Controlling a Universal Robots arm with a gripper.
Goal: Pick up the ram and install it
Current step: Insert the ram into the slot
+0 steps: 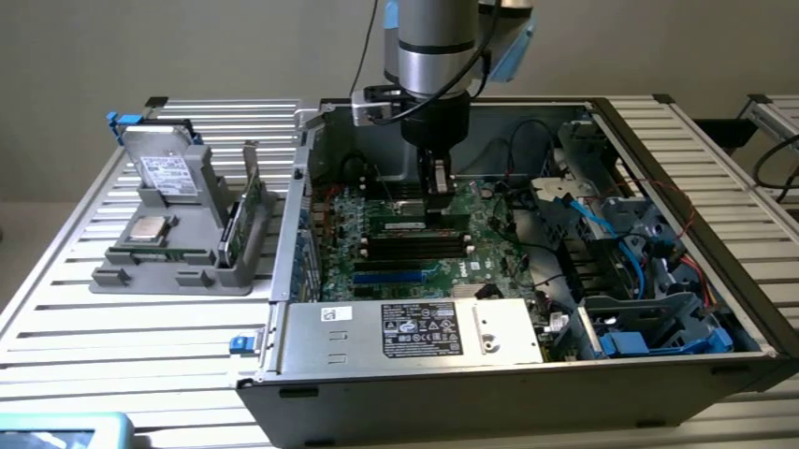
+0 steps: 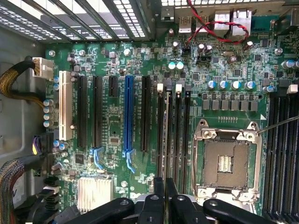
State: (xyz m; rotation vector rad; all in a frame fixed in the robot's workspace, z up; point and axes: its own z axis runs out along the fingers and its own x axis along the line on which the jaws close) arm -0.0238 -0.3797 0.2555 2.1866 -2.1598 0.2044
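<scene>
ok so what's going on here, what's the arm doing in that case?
The arm's gripper hangs inside the open PC case, right over the black memory slots on the motherboard, beside the empty CPU socket. The fingers are shut. Whether the ram is pinched between them can't be made out. A grey holder with spare parts sits outside the case, on the exterior view's left.
</scene>
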